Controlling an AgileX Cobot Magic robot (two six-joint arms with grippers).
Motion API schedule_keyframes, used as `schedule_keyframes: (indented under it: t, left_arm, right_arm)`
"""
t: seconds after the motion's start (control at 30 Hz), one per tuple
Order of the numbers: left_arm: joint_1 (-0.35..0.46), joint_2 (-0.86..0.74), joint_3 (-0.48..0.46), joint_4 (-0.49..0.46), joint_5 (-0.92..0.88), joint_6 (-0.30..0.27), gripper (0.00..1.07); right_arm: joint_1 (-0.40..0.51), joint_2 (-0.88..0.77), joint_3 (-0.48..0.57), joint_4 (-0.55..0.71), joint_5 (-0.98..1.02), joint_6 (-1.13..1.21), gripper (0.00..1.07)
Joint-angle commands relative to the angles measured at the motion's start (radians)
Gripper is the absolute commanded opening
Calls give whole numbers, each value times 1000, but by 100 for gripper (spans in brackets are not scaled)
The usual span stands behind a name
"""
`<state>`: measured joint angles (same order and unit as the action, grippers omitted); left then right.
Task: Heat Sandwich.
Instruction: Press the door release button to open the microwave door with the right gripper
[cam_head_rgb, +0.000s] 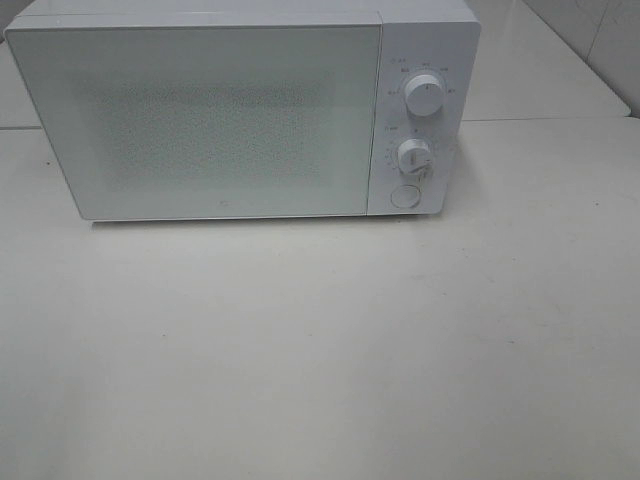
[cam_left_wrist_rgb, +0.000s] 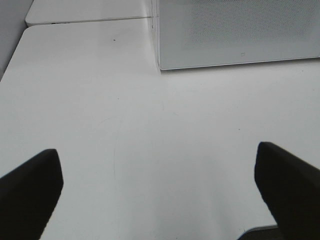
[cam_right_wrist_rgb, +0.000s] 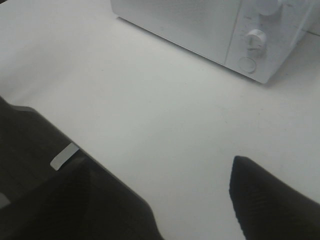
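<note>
The sandwich is out of view in every frame. A white microwave stands at the back of the white table with its door shut; its two knobs and round button sit on the right panel. The microwave also shows in the left wrist view, and the microwave in the right wrist view. My left gripper hovers open over bare table in front of the microwave's left corner, nothing between its fingers. My right gripper is open too, over bare table, its fingers apart. Neither arm appears in the exterior high view.
The white table spreads in front of the microwave. A second table surface adjoins behind, with a seam between them. The table's left edge runs near the left gripper.
</note>
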<state>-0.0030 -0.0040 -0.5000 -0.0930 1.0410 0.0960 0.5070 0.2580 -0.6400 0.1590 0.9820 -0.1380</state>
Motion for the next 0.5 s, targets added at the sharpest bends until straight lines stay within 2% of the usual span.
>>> schedule_keyframes:
  t: [0.03,0.1,0.13,0.27,0.5]
  left_arm:
    - [2,-26,4,-9,-5,-3,99]
    - [2,-26,4,-9,-5,-3,99]
    - [2,-26,4,-9,-5,-3,99]
    - [2,-26,4,-9,-5,-3,99]
    - [2,-26,4,-9,-5,-3,99]
  right_arm:
    - [-79,-66,39,-27,-1,20,75]
    - [-153,-118,65,-56,-3,21,75]
    - [-153,-118,65,-56,-3,21,75]
    - [-255,-179,103,-98,3,74,75]
    - [-339,-222,111,-101,15,98,75]
